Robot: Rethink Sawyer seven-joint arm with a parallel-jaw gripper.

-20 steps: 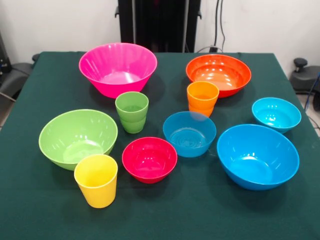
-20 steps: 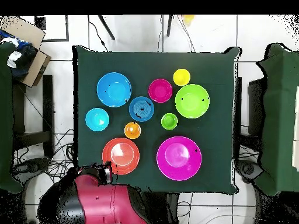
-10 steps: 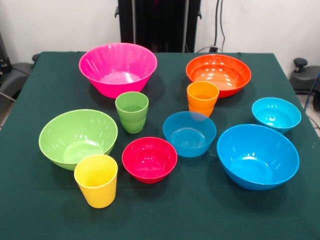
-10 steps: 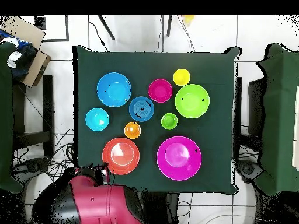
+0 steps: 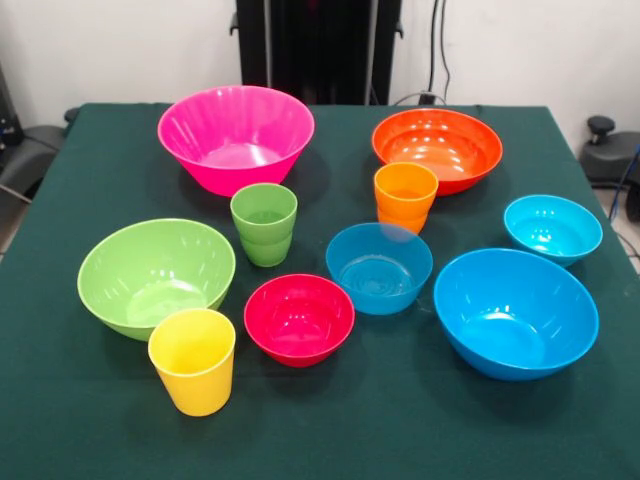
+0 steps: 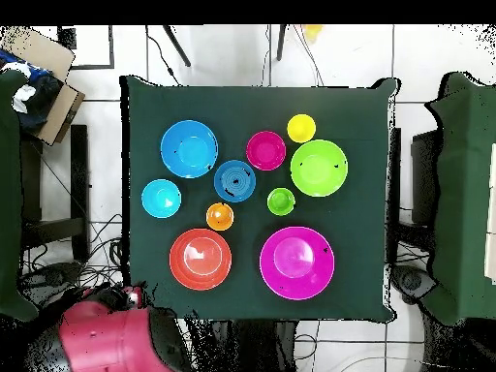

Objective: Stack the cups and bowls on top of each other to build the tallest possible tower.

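All cups and bowls stand apart and upright on the green table (image 5: pixel 90 420). At the far side are the pink bowl (image 5: pixel 236 135) and the orange bowl (image 5: pixel 437 148). The green cup (image 5: pixel 264 222) and orange cup (image 5: pixel 405 195) stand in front of them. The light green bowl (image 5: pixel 156 272), red bowl (image 5: pixel 299 317), two smaller blue bowls (image 5: pixel 379 265) (image 5: pixel 552 227) and large blue bowl (image 5: pixel 515 310) lie nearer, with the yellow cup (image 5: pixel 192 358) nearest. The red arm (image 6: pixel 102 339) sits off the table's corner in the overhead view; its gripper (image 6: pixel 124 294) is a dark blur beside the orange bowl (image 6: pixel 201 259).
A cardboard box (image 6: pixel 44 73) sits on a side table at the overhead view's upper left. Another dark table (image 6: pixel 465 194) stands to the right. Cables lie on the tiled floor (image 6: pixel 97 242) left of the table.
In the overhead view the red arm has swung left and drawn back from the table's edge. No cup or bowl has moved.
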